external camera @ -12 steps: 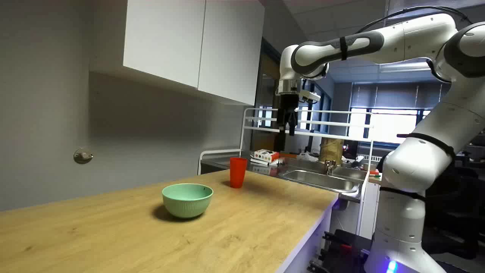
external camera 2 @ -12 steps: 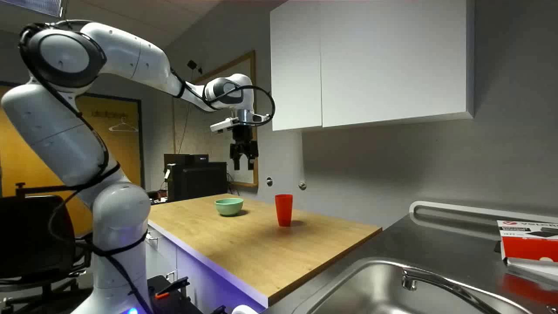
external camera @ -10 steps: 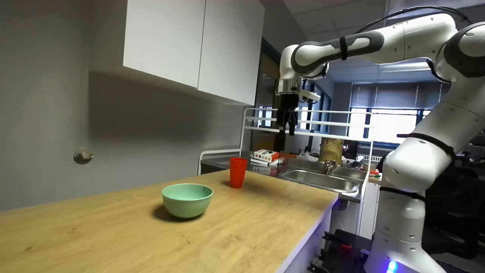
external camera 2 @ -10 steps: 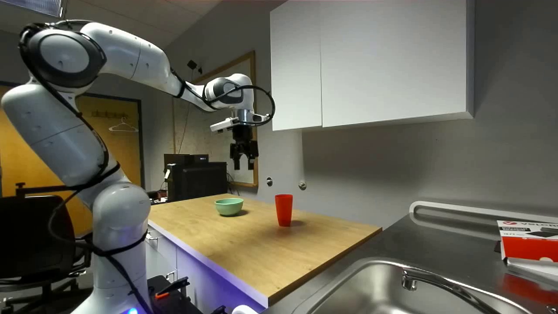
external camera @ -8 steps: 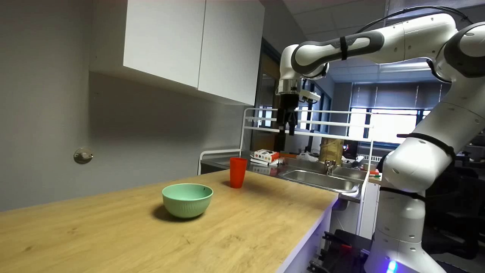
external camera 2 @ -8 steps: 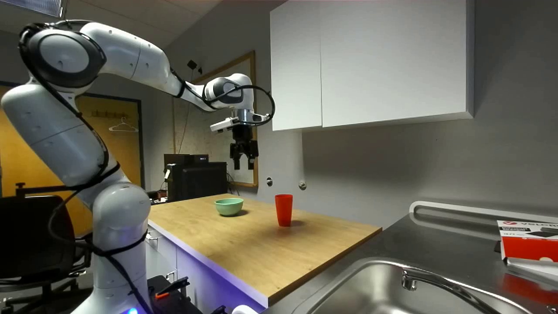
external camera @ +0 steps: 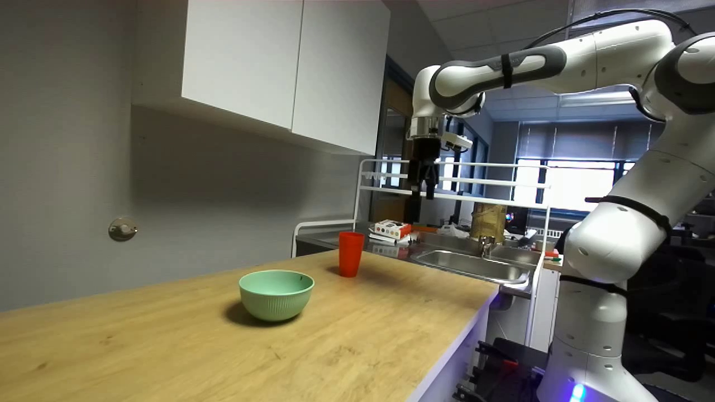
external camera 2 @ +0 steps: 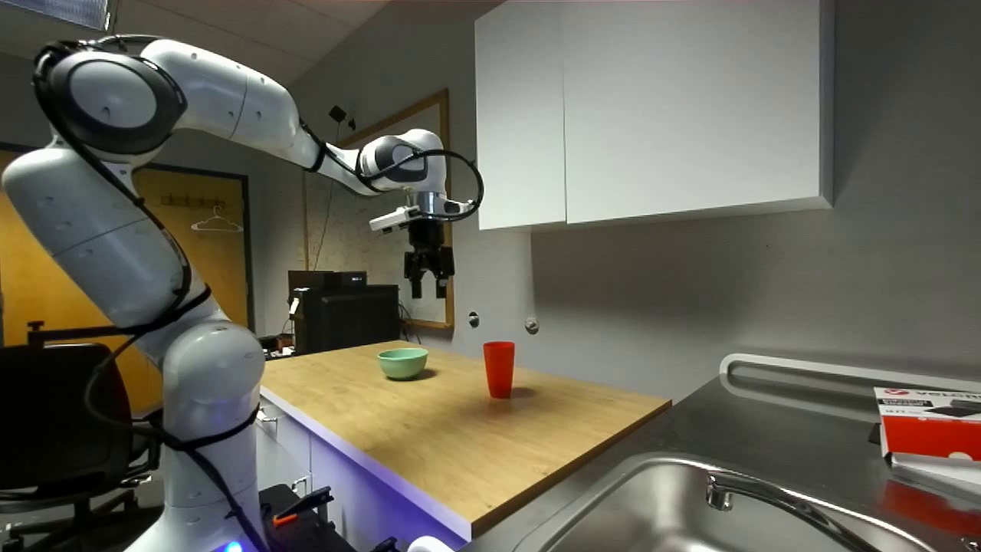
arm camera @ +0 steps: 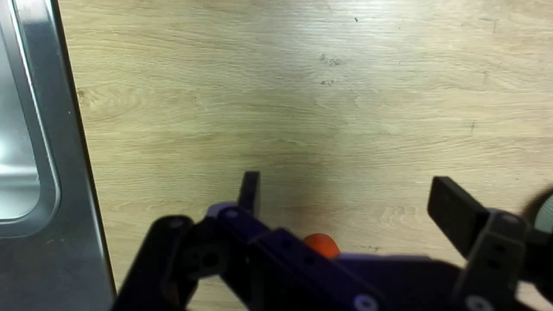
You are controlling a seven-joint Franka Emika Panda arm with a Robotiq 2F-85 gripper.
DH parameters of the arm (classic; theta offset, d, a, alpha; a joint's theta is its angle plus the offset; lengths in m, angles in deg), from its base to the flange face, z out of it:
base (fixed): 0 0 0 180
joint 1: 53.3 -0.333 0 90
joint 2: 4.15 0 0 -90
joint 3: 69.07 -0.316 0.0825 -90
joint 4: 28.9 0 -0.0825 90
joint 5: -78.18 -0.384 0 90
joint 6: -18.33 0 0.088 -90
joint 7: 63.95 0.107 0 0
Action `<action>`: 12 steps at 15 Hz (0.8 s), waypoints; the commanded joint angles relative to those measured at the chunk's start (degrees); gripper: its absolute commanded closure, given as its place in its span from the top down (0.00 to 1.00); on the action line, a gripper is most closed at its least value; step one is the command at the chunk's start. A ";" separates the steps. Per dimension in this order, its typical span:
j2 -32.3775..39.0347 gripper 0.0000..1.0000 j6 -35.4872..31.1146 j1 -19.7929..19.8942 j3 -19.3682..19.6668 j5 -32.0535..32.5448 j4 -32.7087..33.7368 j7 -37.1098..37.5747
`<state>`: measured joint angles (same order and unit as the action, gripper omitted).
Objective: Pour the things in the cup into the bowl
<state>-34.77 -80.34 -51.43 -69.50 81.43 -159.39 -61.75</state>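
Note:
The red cup (external camera: 351, 254) stands upright on the wooden counter; it also shows in an exterior view (external camera 2: 500, 370). The light green bowl (external camera: 276, 301) stands upright on the same counter, apart from the cup; it also shows in an exterior view (external camera 2: 402, 366). My gripper (external camera 2: 429, 291) points down, open and empty, well above the counter and higher than the cup; it shows also in an exterior view (external camera: 422, 206). In the wrist view the fingers (arm camera: 345, 185) are wide apart; they hide most of the cup (arm camera: 322, 245). A sliver of the bowl (arm camera: 545, 214) is at the right edge. The cup's contents are not visible.
A wooden counter (external camera 2: 460, 429) bears the cup and bowl. A metal sink (external camera 2: 659, 491) with a faucet (external camera 2: 782, 502) adjoins it. White wall cabinets (external camera: 240, 61) hang above the counter's back. A red and white box (external camera 2: 927, 425) lies by the sink. A white rack (external camera: 480, 181) stands by the sink.

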 commanded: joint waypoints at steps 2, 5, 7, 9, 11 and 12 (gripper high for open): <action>0.04 1.00 0.10 -0.24 0.17 0.08 0.10 0.10; 0.04 1.00 0.10 -0.24 0.17 0.08 0.10 0.10; 0.04 1.00 0.10 -0.24 0.17 0.08 0.10 0.10; 0.71 1.00 -0.40 -0.31 0.01 0.30 0.50 0.10; 1.76 1.00 -1.32 -0.30 -0.23 0.62 1.14 0.44; 2.35 1.00 -1.91 -0.26 -0.32 0.68 1.49 0.66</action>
<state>-34.19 -81.02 -51.55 -69.53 81.43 -159.46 -61.75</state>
